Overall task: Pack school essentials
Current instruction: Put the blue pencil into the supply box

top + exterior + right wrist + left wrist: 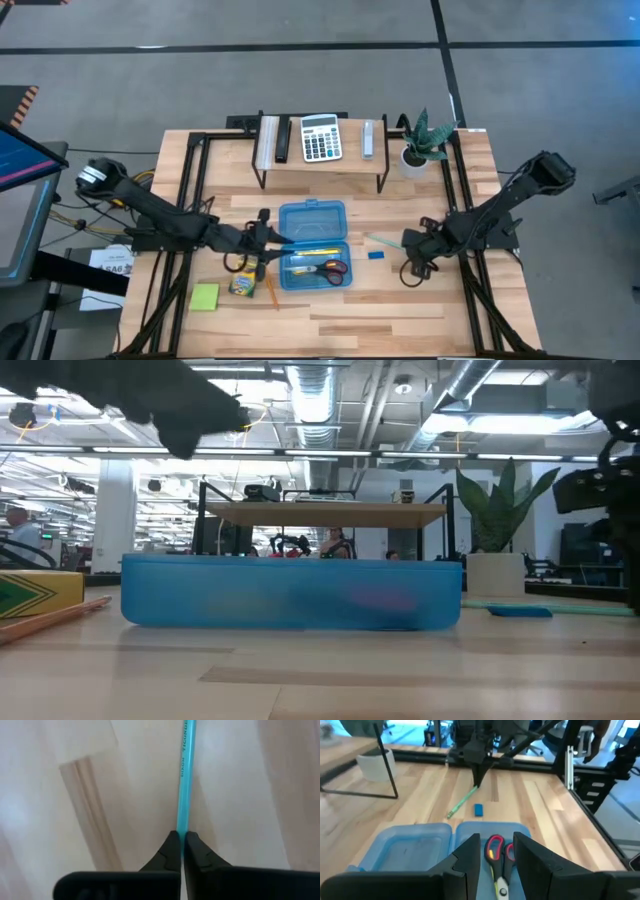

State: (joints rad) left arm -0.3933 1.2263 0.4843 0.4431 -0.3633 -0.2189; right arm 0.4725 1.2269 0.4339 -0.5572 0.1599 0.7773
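Note:
The translucent blue case (314,245) lies open, lid (312,218) toward the far edge. Its tray holds the red-handled scissors (333,268) and a yellow pencil (310,252). My left gripper (495,855) hovers open above the case's left side, over the scissors (496,851). My right gripper (408,241) is shut on the teal pencil (385,241), right of the case. The blue eraser (376,254) lies next to the pencil. The lime sticky-note pad (205,296), crayon box (242,284) and orange pencil (270,290) lie left of the case, near the table's near edge. My right gripper pinches the teal pencil at its right end (182,831) between the two fingertips (171,845). The fingers slant down from the table's right side, in line with the pencil. The rest of the pencil (462,802) appears to lie on the table.
A low wooden shelf (320,165) at the far edge carries the grey-white calculator (320,138) and other small items. A potted plant (415,152) stands to its right. Bare table lies between the case and the near edge.

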